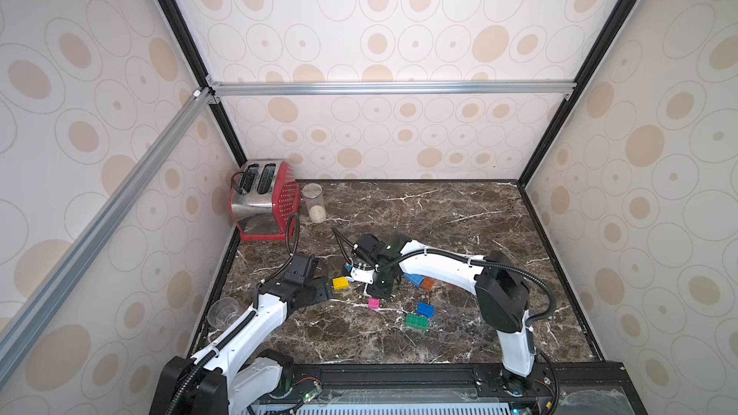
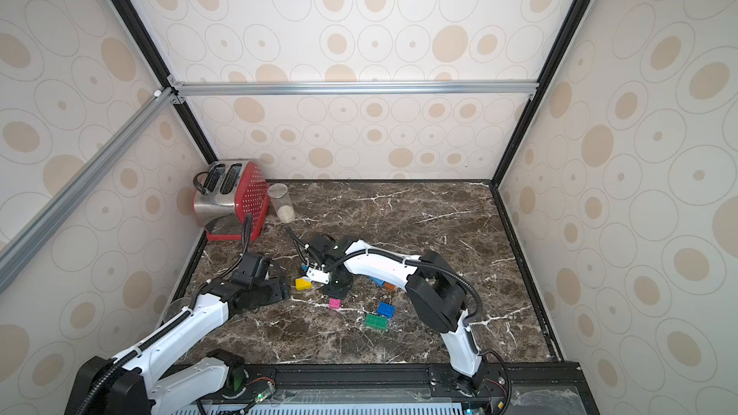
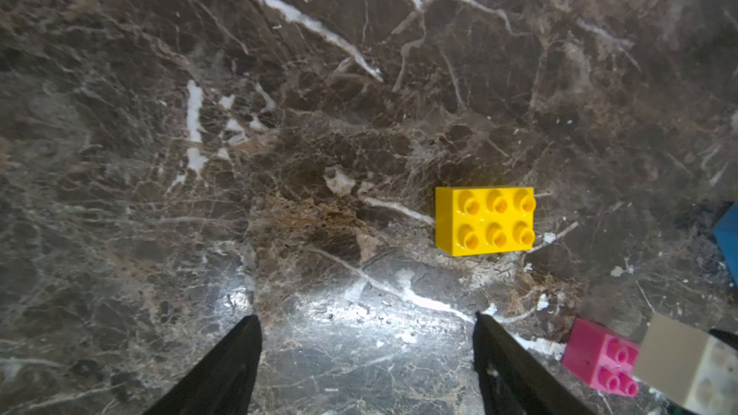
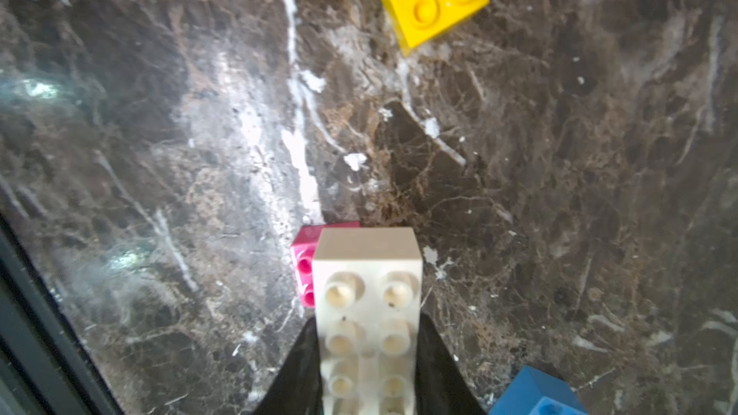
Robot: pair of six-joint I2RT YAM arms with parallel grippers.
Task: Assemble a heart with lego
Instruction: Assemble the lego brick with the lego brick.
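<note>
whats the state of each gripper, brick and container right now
left gripper: open, empty
right gripper: shut on white brick
white brick: held between the fingers
yellow brick: loose on table, studs up
pink brick: loose on table
green brick: loose on table, studs up
toaster: slots empty
jar: upright, pale grains at bottom

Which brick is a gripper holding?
The white brick, clamped in the right gripper. The yellow brick, pink brick and green brick lie loose on the tabletop; the left gripper is open and empty.
</note>
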